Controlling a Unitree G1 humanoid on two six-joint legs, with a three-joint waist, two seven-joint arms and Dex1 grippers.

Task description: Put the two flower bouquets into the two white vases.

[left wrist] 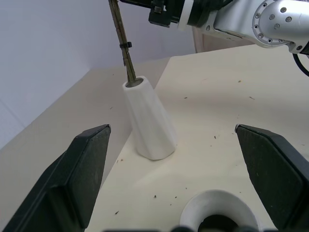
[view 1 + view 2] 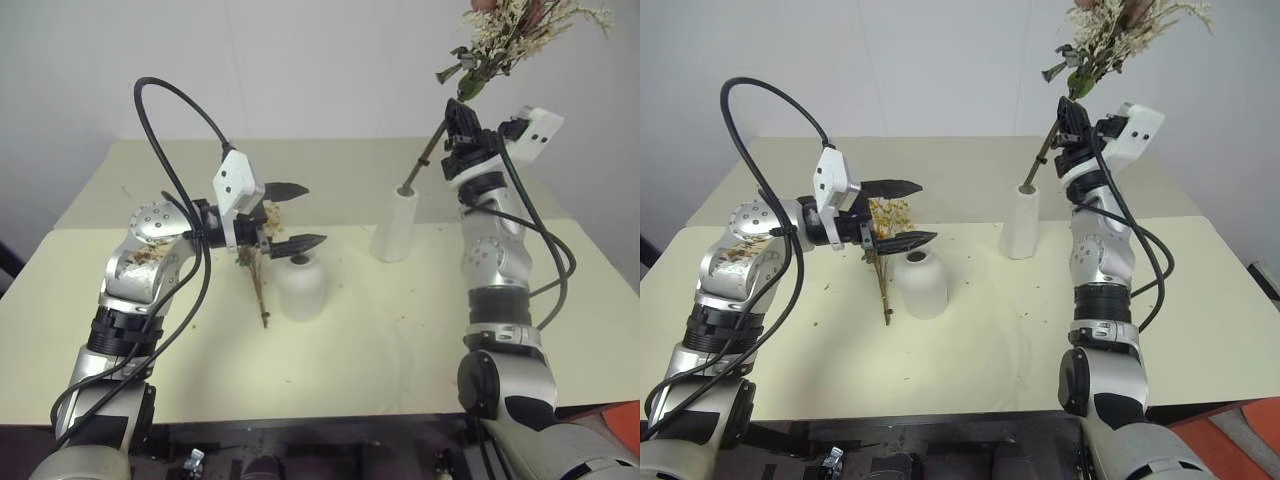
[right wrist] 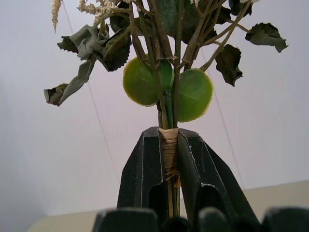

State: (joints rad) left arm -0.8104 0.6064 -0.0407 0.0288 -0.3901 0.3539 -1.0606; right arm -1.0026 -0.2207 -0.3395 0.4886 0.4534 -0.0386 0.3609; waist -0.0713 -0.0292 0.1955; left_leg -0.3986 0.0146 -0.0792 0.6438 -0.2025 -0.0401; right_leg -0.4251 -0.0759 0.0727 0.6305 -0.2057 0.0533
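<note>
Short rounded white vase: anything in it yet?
Empty. The short rounded matte white vase has an open dark mouth; the yellow-orange dried bouquet lies on the table beside it.

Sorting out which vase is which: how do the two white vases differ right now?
The tall vase is slim and already has the cream and green bouquet's stems in its mouth; the short vase is rounded with a narrow neck and holds nothing. The tall one stands farther back, the short one nearer. Both are matte white and upright.

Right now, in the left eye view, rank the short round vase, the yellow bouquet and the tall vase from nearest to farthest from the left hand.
1. Yellow bouquet: right by the open left hand, under it.
2. Short round vase: just below its fingertips; close call with the first.
3. Tall vase: farthest, toward the right hand.
</note>
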